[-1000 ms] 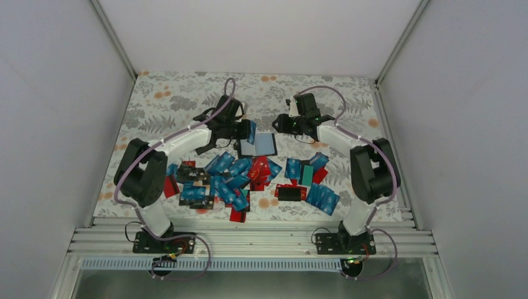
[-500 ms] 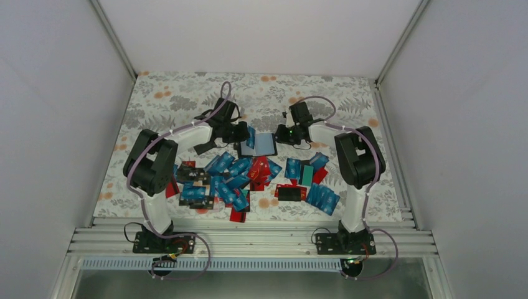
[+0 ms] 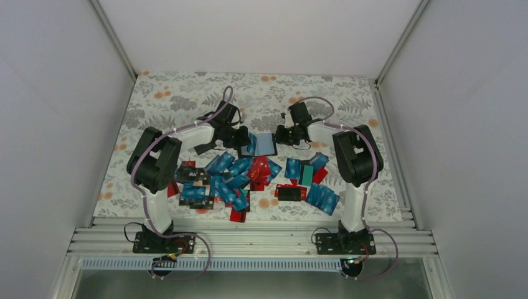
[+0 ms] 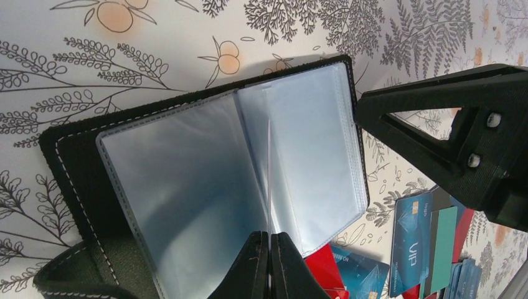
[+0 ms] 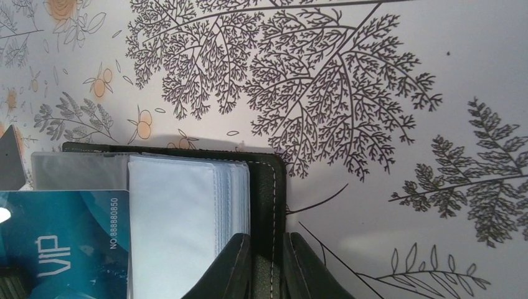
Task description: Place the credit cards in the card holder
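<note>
Starting at the near side of the flowered worktop [image 3: 174, 99], the loose credit cards [image 3: 240, 167] lie in a heap, mostly blue, some red, overlapping one another.

Just beyond the heap, the card holder [image 3: 266, 144] lies open and face up between the two arms. Spread like this, its long axis runs left to right across the worktop. The fold runs near to far, and the clear sleeves [image 4: 187, 187] fan upward from it.

The left claw [image 4: 269, 243] is pinched fully together on a thin thing seen edge-on. The right wrist view suggests this is a blue VIP card [image 5: 62, 243], hovering over the holder's left half. The right claw [image 5: 272, 246] is nearly closed, with the black cover's right edge between its fingers.

The likeliest failure is the card missing a sleeve mouth and sliding between two leaves, since they stand loose and close together. Because the holder is not pinned yet, a push from the card could swing it or buckle the sleeves. With so narrow a pinch, the card may also twist in the grip.
</note>
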`<state>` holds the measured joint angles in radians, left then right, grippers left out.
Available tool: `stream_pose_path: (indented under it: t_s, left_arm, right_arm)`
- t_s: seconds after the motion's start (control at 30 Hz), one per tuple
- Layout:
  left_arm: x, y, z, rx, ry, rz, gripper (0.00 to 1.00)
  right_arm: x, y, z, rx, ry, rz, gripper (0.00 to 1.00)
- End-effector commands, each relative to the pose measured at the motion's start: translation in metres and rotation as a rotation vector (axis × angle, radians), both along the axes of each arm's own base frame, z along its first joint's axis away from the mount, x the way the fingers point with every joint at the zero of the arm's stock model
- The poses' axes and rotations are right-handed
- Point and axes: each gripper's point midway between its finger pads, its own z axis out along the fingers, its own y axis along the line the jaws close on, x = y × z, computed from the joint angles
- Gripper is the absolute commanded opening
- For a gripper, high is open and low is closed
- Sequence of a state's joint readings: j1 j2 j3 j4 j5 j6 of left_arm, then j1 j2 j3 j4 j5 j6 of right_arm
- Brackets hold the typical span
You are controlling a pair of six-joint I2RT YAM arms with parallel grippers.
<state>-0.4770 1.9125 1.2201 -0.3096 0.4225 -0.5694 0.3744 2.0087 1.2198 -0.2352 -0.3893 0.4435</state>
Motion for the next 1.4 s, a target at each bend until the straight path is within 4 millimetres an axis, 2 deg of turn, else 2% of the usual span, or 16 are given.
stream_pose_path:
  t_s: [0.0,0.2,0.9,1.37]
  left_arm:
    - [-0.002,0.001,-0.008,0.003,0.043,-0.002,0.02]
    - [-0.002,0.003,-0.011,0.009,0.064,0.002,0.02]
    - [0.003,-0.013,-0.012,-0.072,0.079,-0.026,0.02]
    - [0.006,-0.017,-0.013,-0.087,0.076,-0.018,0.02]
  right_arm:
    - [0.005,0.001,-0.003,0.003,0.001,0.007,0.16]
    - [0.003,0.003,-0.006,0.011,0.010,0.018,0.14]
    - [-0.006,0.005,-0.010,0.031,0.035,0.038,0.11]
    - [-0.024,0.004,-0.020,0.054,0.083,0.046,0.10]
